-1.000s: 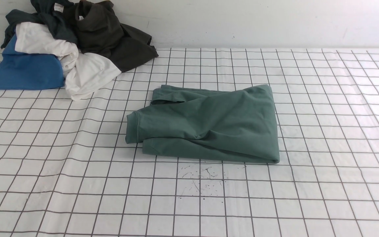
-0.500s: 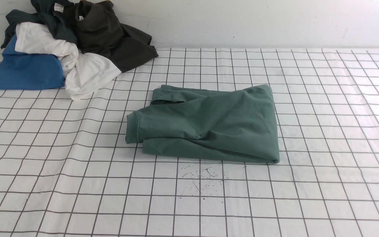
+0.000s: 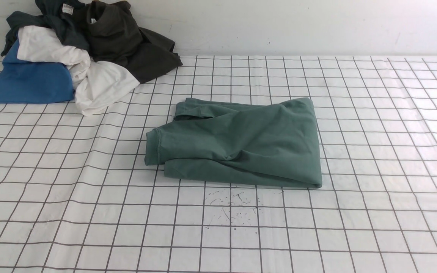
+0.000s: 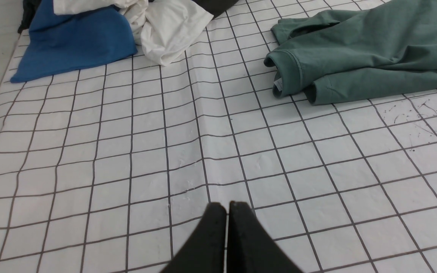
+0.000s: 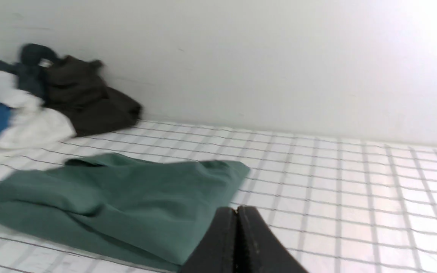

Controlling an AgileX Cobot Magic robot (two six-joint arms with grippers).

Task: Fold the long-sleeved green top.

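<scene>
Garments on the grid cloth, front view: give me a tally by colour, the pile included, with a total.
Sage green: 1, the green long-sleeved top, folded, apart from the pile
Blue: 1, blue garment
White: 1 that I can separate, white garment
Dark teal: 1, dark teal garment
Dark olive-black: 1, dark olive-black garment
Total: 5; the pile may hide more

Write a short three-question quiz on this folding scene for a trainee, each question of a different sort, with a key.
1. True or false: the left pincer is holding the green long-sleeved top.
2. Which colour is missing from the pile of clothes at the far left of the checked table cover? A blue, B white, C red.
3. Fill in: the right pincer is ____ (open or shut).

Key: 1 false, it is shut over bare cover, apart from the top. 2 C. 3 shut.
</scene>
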